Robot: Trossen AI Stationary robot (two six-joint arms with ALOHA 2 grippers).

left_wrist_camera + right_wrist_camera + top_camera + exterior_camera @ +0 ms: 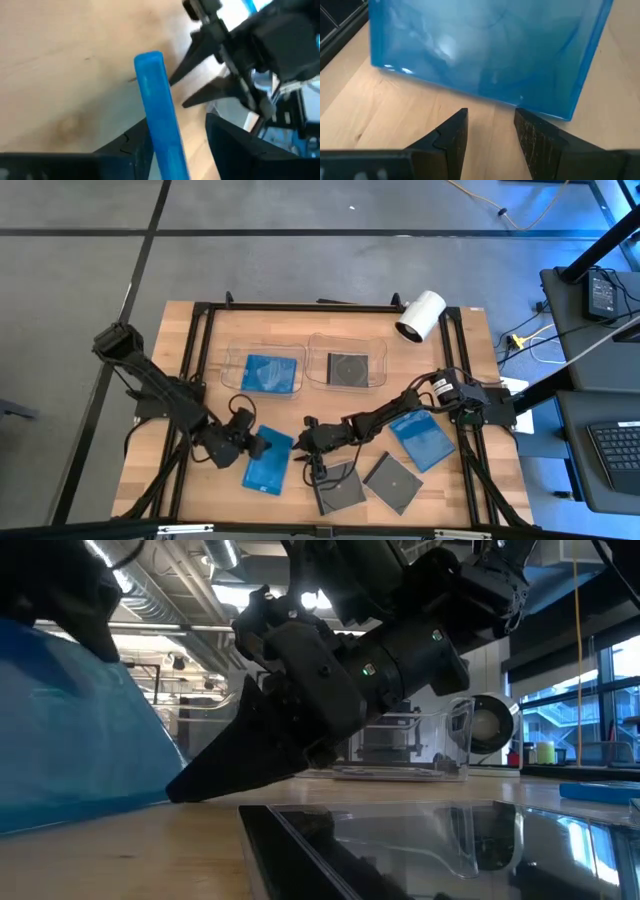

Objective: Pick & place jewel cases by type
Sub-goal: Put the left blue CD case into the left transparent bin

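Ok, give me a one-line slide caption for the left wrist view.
Left gripper jaws straddle the edge of a bright blue plastic jewel case; right gripper poised open just beyond.

Both arms low, right jaws parted

Parted right claw over wooden table, just short of tilted blue jewel case
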